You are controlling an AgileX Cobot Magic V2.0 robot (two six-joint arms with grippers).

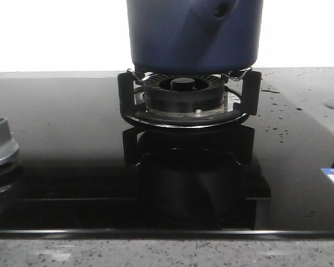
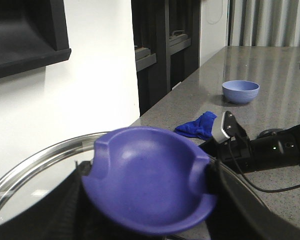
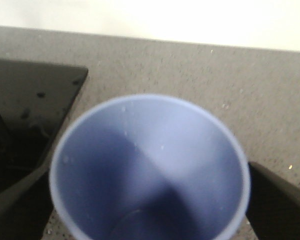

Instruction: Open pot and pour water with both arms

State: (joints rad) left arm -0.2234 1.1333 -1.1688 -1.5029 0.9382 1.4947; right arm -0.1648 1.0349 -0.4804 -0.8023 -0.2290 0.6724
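Pot sits on the black burner, centre of the glossy black cooktop, top edge out of frame. Left end effector clamps the purple knob of the glass lid, lifted clear above the grey surface. Right end effector grips a light blue cup, its mouth facing the camera.
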